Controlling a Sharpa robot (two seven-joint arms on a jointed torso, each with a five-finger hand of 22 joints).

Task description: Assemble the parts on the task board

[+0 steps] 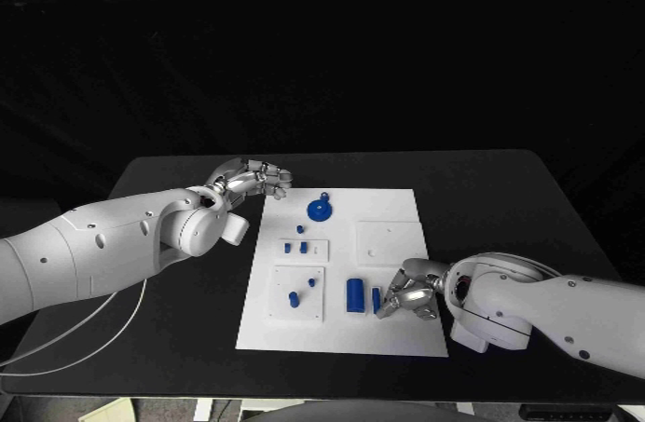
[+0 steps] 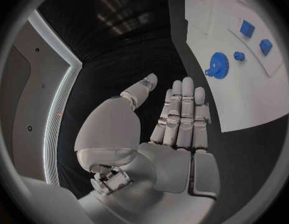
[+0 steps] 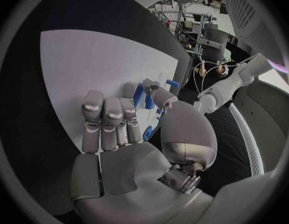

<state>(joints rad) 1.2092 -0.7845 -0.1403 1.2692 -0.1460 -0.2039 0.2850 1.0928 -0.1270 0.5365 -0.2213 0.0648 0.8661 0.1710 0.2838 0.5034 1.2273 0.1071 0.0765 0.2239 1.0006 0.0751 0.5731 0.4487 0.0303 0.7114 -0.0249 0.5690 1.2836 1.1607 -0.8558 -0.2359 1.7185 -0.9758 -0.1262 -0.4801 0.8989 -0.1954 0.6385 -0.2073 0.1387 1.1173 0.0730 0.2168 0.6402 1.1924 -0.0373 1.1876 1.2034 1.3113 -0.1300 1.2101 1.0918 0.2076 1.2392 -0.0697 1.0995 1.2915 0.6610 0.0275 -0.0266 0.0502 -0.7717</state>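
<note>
Hovering over the near right of the board point(image 1: 390, 333), the right hand point(image 1: 407, 295) pinches a small blue part point(image 1: 377, 299) between thumb and fingertip, just right of a larger blue cylinder point(image 1: 355, 294). The left hand point(image 1: 252, 178) hovers over the table point(image 1: 175, 175) beyond the board's far left corner, fingers straight and together, holding nothing. A blue gear point(image 1: 320, 209) lies on the board's far side, near that hand.
</note>
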